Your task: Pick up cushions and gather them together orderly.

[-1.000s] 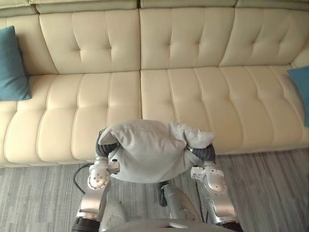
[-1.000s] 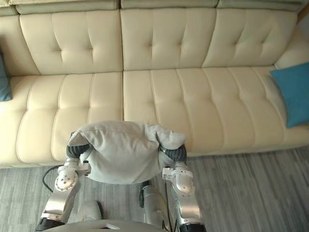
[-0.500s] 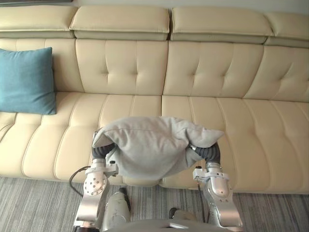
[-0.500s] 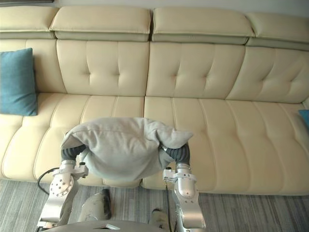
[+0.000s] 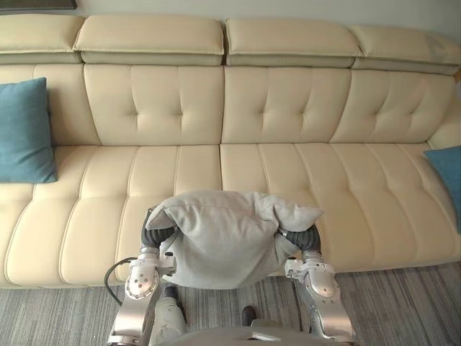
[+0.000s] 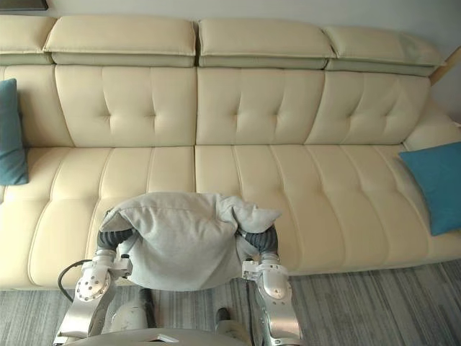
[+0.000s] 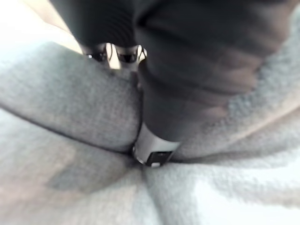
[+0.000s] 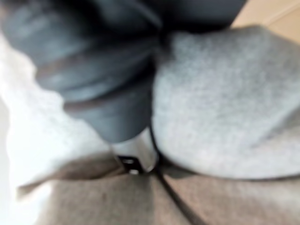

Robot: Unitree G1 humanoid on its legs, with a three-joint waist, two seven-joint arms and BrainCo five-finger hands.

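Bulk explained your two-sided hold: left hand point(image 7: 150, 151) and right hand point(image 8: 134, 159) each pinched the grey cushion point(image 5: 223, 241) by its cloth, lifted before the sofa point(image 5: 288, 173), well apart from both teal cushions point(image 5: 25, 130) point(image 6: 436, 184).

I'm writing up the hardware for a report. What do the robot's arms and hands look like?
Both arms are silver-grey with rounded housings below the wrists. The left hand and right hand wear dark ribbed covers. In each wrist view, a dark, silver-tipped thumb digs into the grey cushion.
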